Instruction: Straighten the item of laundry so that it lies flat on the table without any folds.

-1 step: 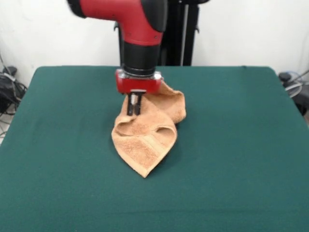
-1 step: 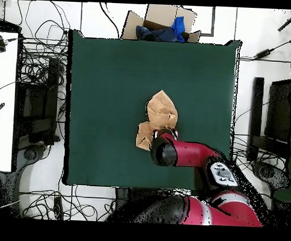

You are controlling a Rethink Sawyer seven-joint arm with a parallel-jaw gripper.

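The item of laundry [image 1: 147, 137] is a tan terry towel, crumpled and folded over itself near the middle of the green table [image 1: 231, 145]. One pointed corner faces the front edge, and a raised loop of cloth arches across its middle. My gripper [image 1: 133, 112] comes straight down onto the towel's upper left part. Its two dark fingers [image 1: 130, 104] are pressed together with their tips in the cloth. In the overhead view the towel [image 2: 161, 111] lies just beyond the red arm's wrist [image 2: 163, 151], which hides the gripper and part of the cloth. The table [image 2: 107, 81] surrounds it widely.
A cardboard box [image 2: 153, 22] with blue cloth inside stands beyond the table's far edge in the overhead view. Cables and dark equipment [image 2: 37, 96] lie on the floor around both sides. A white surface [image 2: 3, 107] is at the left edge.
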